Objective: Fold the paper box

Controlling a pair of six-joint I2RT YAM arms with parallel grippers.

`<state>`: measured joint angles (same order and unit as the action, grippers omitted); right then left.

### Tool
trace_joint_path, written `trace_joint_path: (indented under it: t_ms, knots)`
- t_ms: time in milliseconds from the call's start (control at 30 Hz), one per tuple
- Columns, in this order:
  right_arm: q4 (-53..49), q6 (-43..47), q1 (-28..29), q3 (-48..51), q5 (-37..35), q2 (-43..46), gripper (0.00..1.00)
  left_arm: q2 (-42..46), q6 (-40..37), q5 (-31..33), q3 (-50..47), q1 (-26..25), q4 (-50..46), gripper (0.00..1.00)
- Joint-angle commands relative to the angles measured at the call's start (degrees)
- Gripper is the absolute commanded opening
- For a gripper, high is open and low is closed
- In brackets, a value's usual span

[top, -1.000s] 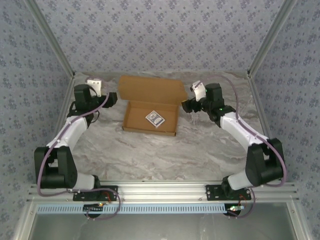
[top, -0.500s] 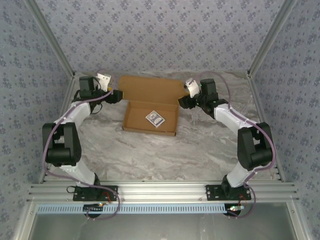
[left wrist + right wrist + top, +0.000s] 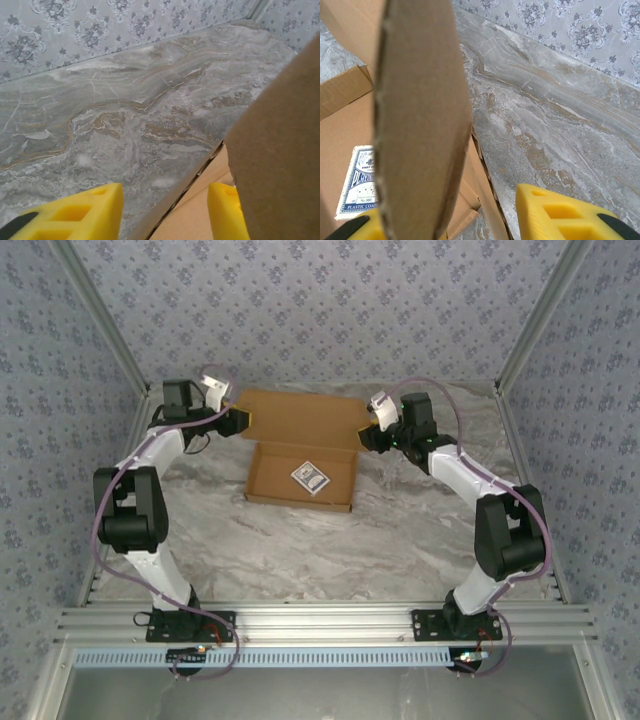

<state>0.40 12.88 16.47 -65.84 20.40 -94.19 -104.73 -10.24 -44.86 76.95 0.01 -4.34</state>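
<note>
Your left tool (image 3: 240, 424) stood at the far left corner of the paper box (image 3: 300, 485) with its jaws spread wide. In the left wrist view, its two yellow fingers (image 3: 95, 212) sat well apart. The box's left edge ran through the gap between them, and the raised lid (image 3: 300, 418) rose just in front of the right-hand finger. You could not tell whether either finger touched the cardboard.

Your right tool (image 3: 366, 438) stood at the far right corner of the same box, also wide apart. In the right wrist view, the lid's right edge stood upright between the fingers, nearer the left one, with clear space to the right one.

You found the box on the marble tabletop (image 3: 300, 550), in the far middle, between the two tools. Its shallow tray lay flat and its lid was raised along the far edge. A small white-and-blue card pack (image 3: 360, 185) lay flat inside the tray, right of centre.
</note>
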Motion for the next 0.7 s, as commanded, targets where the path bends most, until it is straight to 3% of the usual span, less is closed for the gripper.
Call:
trace_joint_path:
  t_ms: [0,133,333,667]
  knots:
    - [-1.27,-0.05,-0.26,-1.6,0.13,-0.76,0.34,-1.0,-1.37,-3.48,1.63,0.16,-2.5,0.4]
    - [-1.4,-0.74,-0.08,-1.94,-0.27,-1.03,0.23,-1.35,-1.02,-3.92,1.84,-0.01,-2.71,0.32]
    - [-1.8,-3.08,1.8,-2.0,-5.77,-1.17,0.2,-0.97,1.31,-2.31,0.74,-1.52,-0.07,0.23]
    - [-3.29,-12.52,7.65,-5.82,-25.74,-1.12,0.14,4.07,11.59,10.44,-8.49,-4.81,13.27,0.16]
